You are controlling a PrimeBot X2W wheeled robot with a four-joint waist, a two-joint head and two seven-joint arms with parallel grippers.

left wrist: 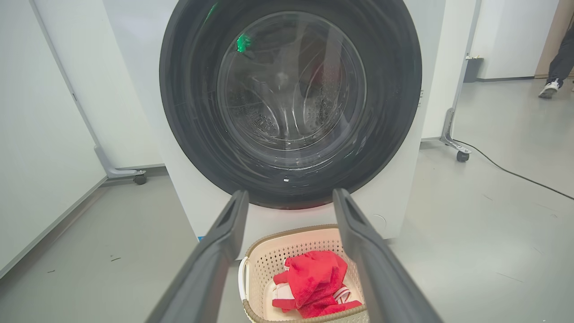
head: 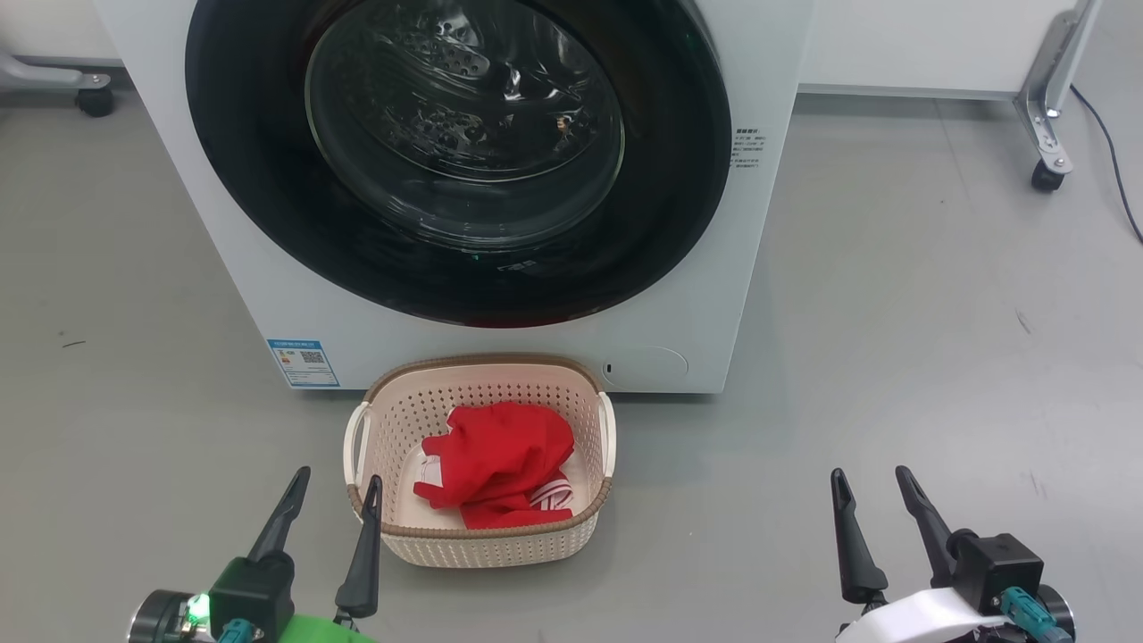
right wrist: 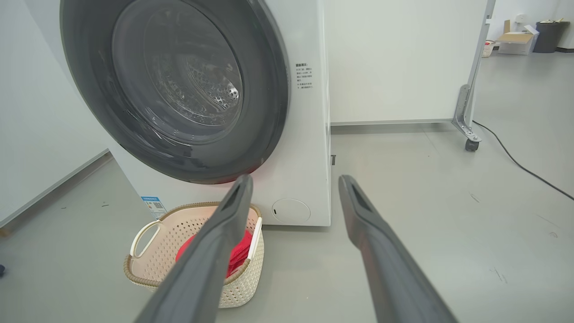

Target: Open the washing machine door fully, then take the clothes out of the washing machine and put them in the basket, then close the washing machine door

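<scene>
Our left tool [head: 338, 478] and right tool [head: 870, 473] hang wide open, empty; the clothes [head: 500, 460] lie in the basket [head: 482, 364] beneath the closed-looking washing machine door [head: 250, 179]; if unlatched, we fear it swings open.

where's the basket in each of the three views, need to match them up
Head view: the basket is at lower centre, right in front of the washing machine.
Left wrist view: the basket is at bottom centre, cut off by the bottom edge.
Right wrist view: the basket is at lower left.
Shared landmark: the round black washing machine door, just above the basket in every view.
</scene>
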